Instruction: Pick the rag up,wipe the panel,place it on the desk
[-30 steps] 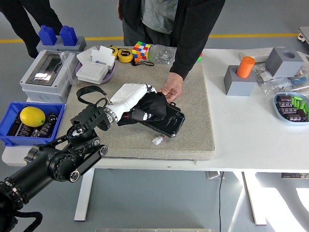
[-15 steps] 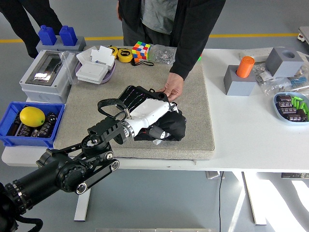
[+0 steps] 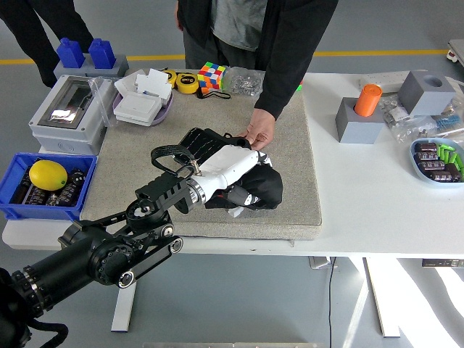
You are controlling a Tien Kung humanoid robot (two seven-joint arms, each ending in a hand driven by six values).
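The left hand point(image 3: 235, 170) presses a clenched black rag point(image 3: 264, 190) onto the black panel point(image 3: 199, 141) beneath it; a person's hand point(image 3: 259, 133) steadies the panel just beyond.

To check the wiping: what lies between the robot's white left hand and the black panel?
In the head view, the black rag lies under the left hand, over the panel.

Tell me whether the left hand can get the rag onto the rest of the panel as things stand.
Probably yes: the left hand already presses the black rag on the panel; only the person's hand at its far edge intrudes.
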